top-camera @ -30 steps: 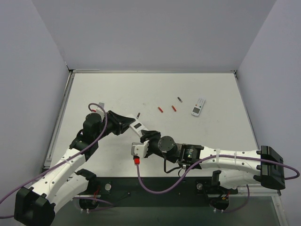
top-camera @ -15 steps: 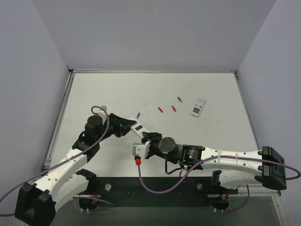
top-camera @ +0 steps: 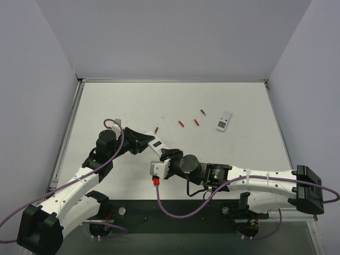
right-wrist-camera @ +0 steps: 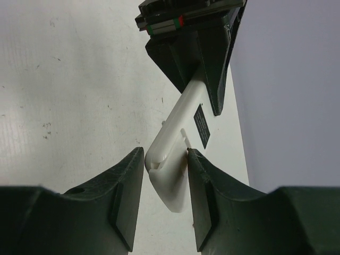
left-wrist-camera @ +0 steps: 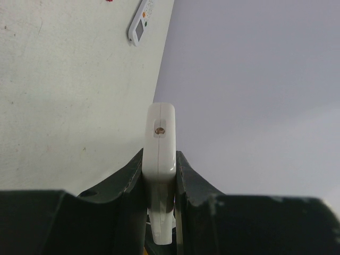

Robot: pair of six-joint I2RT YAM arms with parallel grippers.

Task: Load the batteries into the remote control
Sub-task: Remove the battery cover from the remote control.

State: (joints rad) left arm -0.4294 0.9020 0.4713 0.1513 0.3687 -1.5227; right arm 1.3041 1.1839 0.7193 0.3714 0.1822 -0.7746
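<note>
My left gripper (top-camera: 144, 142) is shut on the remote control (top-camera: 154, 143) and holds it above the table, white back up. In the left wrist view the remote (left-wrist-camera: 160, 133) stands edge-on, pinched between the fingers (left-wrist-camera: 130, 178). My right gripper (top-camera: 166, 154) is open around the remote's free end. In the right wrist view its jaws flank that end (right-wrist-camera: 170, 183), where the white back cover sits stepped off the body (right-wrist-camera: 183, 114). The remote's front is hidden. Two red batteries (top-camera: 181, 123) (top-camera: 196, 122) lie on the table beyond both grippers.
A white-faced remote (top-camera: 224, 120) lies at the right middle and shows in the left wrist view (left-wrist-camera: 142, 24). Two dark cylinders (top-camera: 202, 112) (top-camera: 156, 129) lie near the batteries. Walls close the table at the back and both sides.
The left gripper has shifted slightly right and toward me with the remote. The right gripper has stayed at the remote's end and moved very little.
</note>
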